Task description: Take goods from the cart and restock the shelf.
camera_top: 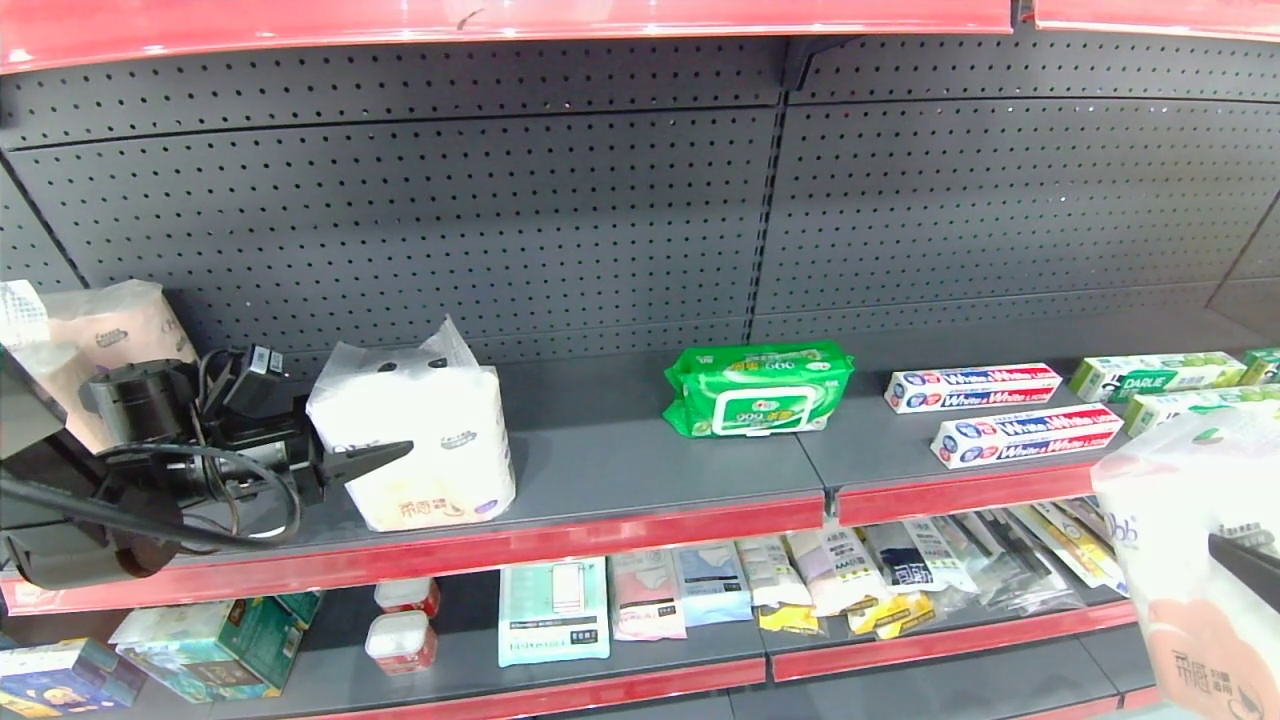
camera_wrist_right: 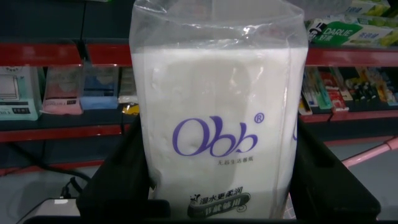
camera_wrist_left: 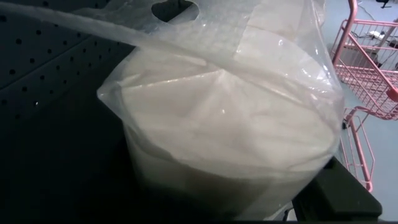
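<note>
White plastic wrapping marks the nearest thing, a tissue pack [camera_top: 1180, 520] with purple lettering, which is held off the shelf at about 4 o'clock in the head view. It is clamped upright between the dark fingers of the right gripper [camera_wrist_right: 221, 193]. A lower shelf [camera_top: 470, 640] is seen behind it, where flat sachets [camera_top: 650, 600] are laid in a row. At about 9 o'clock the left gripper [camera_top: 385, 452] is set against a toilet roll pack [camera_top: 420, 430], which stands upright near the front edge of the grey shelf [camera_top: 620, 470]. One finger is laid across the pack's front face, the other is hidden behind the pack, and it cannot be told whether the pack is clenched or released. A pink cart [camera_wrist_left: 373, 68] is seen beyond this pack in the left wrist view. Farther along the shelf, near the centre, a green wipes pack [camera_top: 760, 390] is laid flat. At 3 o'clock of the wipes, two red-and-white toothpaste boxes [camera_top: 970, 387] are laid, with green toothpaste boxes [camera_top: 1155, 375] beyond them. Farthest back, the shelf is closed off by a perforated grey panel [camera_top: 500, 230].
</note>
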